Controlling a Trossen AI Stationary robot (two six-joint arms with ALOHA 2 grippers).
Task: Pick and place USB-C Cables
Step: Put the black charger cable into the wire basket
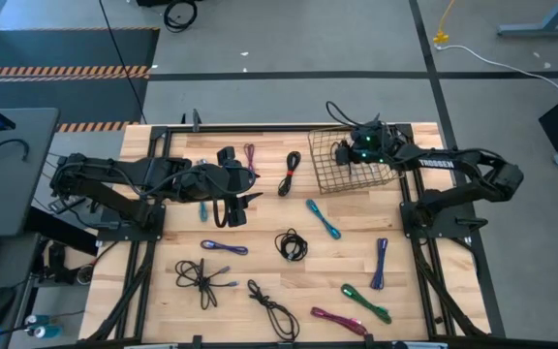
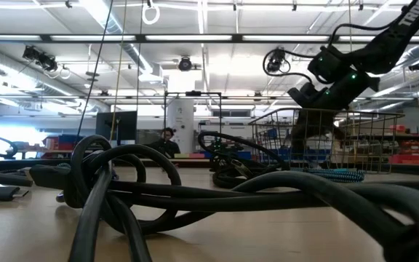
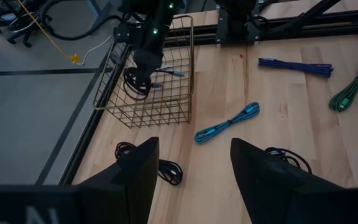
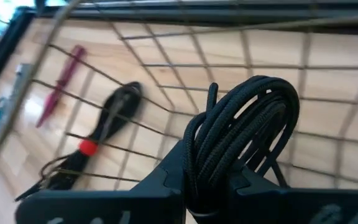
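Your table [image 1: 356,242] is pale butcher-block wood framed by black rails, standing on grey concrete floor [image 1: 289,97] crossed by dark lines, with a hazard-striped mat [image 1: 61,70] off one corner. A white cord with a yellow end [image 1: 441,39] trails on the floor beyond.

The right end effector [image 4: 207,180] sits over the wire basket [image 1: 323,174] at the table's far edge, clamped narrow on a coiled black cable [image 4: 241,134]. The left end effector [image 3: 194,171] hovers over mid-table, its fingers partly open, holding nothing.

Other USB-C cables lie scattered on the wood: a teal one [image 1: 324,219] near the basket, a black coil [image 1: 292,244] mid-table, a purple one [image 1: 380,264], a green one [image 1: 366,302] and a magenta one [image 1: 337,319] toward the near edge.

In the low view, you see a workshop hall with strip lights; a person [image 2: 167,142] sits far back.
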